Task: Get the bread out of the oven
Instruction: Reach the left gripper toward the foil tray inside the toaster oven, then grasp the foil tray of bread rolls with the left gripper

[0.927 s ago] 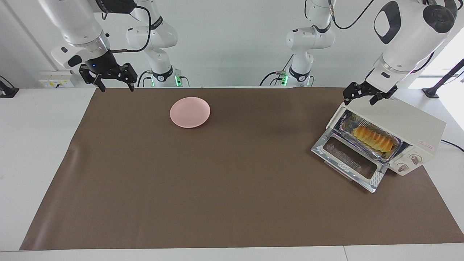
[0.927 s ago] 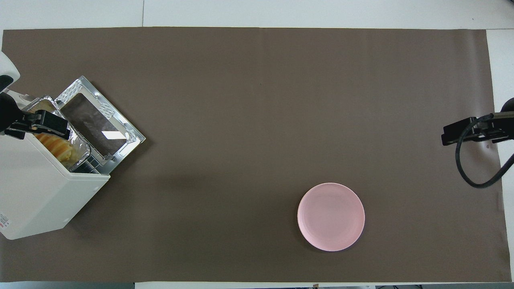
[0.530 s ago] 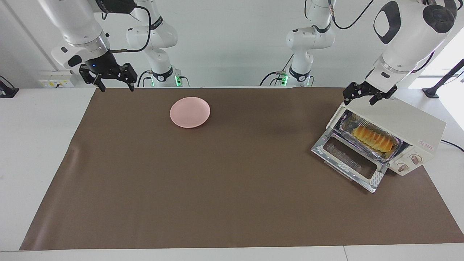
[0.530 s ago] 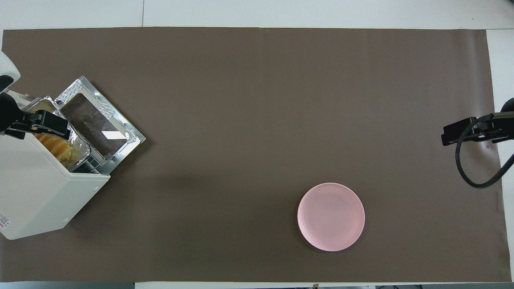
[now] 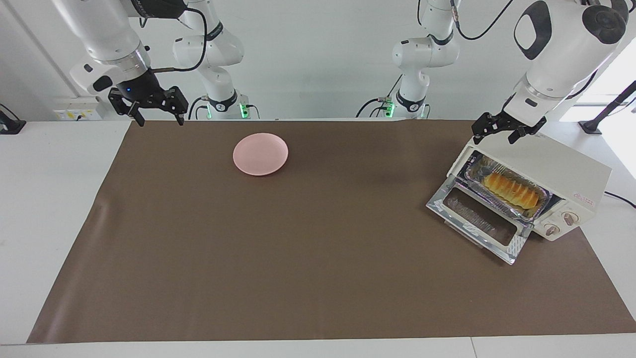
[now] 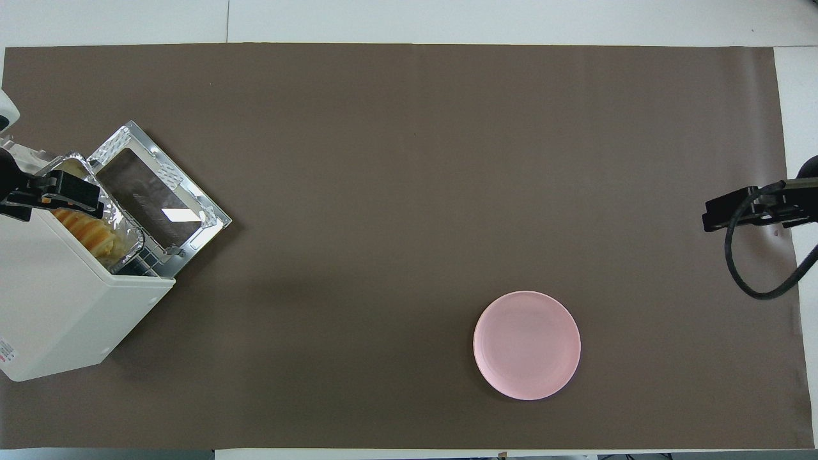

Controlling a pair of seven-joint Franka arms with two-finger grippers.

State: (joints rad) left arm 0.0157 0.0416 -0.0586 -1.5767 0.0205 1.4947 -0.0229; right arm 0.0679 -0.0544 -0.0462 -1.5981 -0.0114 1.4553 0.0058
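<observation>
The cream-white oven (image 5: 556,164) stands at the left arm's end of the table; it also shows in the overhead view (image 6: 57,306). Its glass door (image 5: 479,219) hangs open and flat. The golden ridged bread (image 5: 512,188) lies in a silver foil tray (image 5: 472,172) in the oven's mouth, and the oven top half hides it in the overhead view (image 6: 86,230). My left gripper (image 5: 493,136) is open and empty, above the oven's top edge over the tray, clear of the bread; it also shows in the overhead view (image 6: 57,191). My right gripper (image 5: 161,119) waits open over the mat's short edge.
A round pink plate (image 5: 260,153) lies on the brown mat (image 5: 298,248), near the robots and toward the right arm's end; it also shows in the overhead view (image 6: 526,345). The oven's two knobs (image 5: 560,223) face away from the robots. White table borders the mat.
My left gripper has drawn back slightly over the oven's top, toward the table's end, and uncovers more of the bread. The right arm, oven, tray and plate have not moved.
</observation>
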